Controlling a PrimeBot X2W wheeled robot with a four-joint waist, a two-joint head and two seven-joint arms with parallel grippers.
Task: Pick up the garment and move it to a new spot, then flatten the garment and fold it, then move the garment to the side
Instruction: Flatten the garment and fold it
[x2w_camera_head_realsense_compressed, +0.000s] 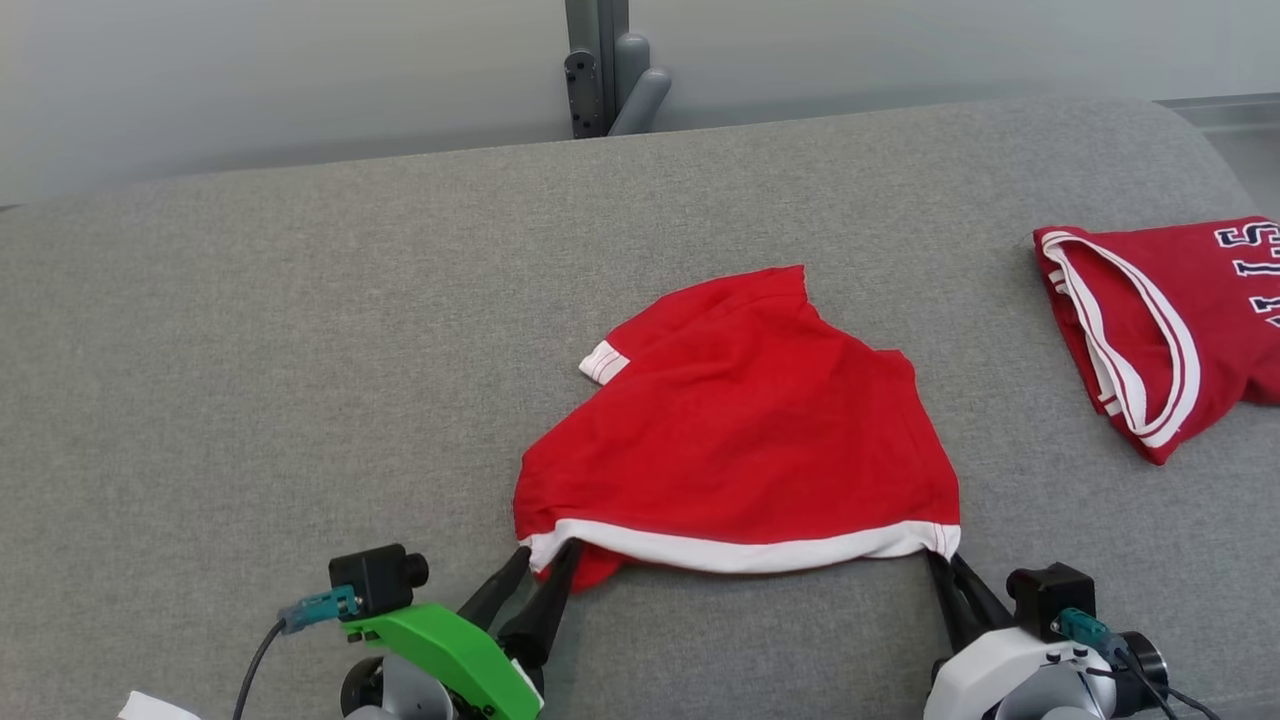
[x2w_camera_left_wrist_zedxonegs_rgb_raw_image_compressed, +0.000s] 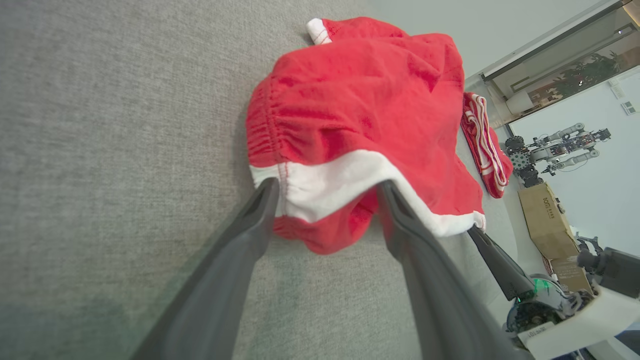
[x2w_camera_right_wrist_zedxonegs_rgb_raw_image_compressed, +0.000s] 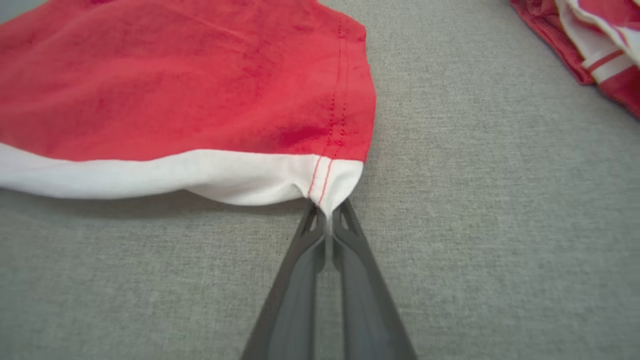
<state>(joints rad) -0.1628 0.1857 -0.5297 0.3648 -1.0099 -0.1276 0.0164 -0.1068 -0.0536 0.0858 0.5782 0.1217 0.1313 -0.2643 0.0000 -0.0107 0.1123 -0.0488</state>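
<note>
The garment (x2w_camera_head_realsense_compressed: 740, 420) is a pair of red shorts with a white hem band, lying rumpled in the middle of the grey surface (x2w_camera_head_realsense_compressed: 300, 350). My right gripper (x2w_camera_head_realsense_compressed: 945, 560) is shut on the right corner of that white hem (x2w_camera_right_wrist_zedxonegs_rgb_raw_image_compressed: 330, 185); in the right wrist view the two fingers pinch the cloth at its seam. At the hem's left corner my left gripper (x2w_camera_head_realsense_compressed: 545, 560) stands open, its fingers (x2w_camera_left_wrist_zedxonegs_rgb_raw_image_compressed: 250, 220) straddling the white band (x2w_camera_left_wrist_zedxonegs_rgb_raw_image_compressed: 325, 185), cloth between them but not clamped. The garment's far side shows a small white cuff (x2w_camera_head_realsense_compressed: 604, 362).
A second red garment (x2w_camera_head_realsense_compressed: 1160, 320) with white trim and dark letters lies at the right edge of the surface. A grey post (x2w_camera_head_realsense_compressed: 605, 65) stands behind the far edge. The left wrist view shows a cardboard box (x2w_camera_left_wrist_zedxonegs_rgb_raw_image_compressed: 547, 220) and another robot beyond the surface.
</note>
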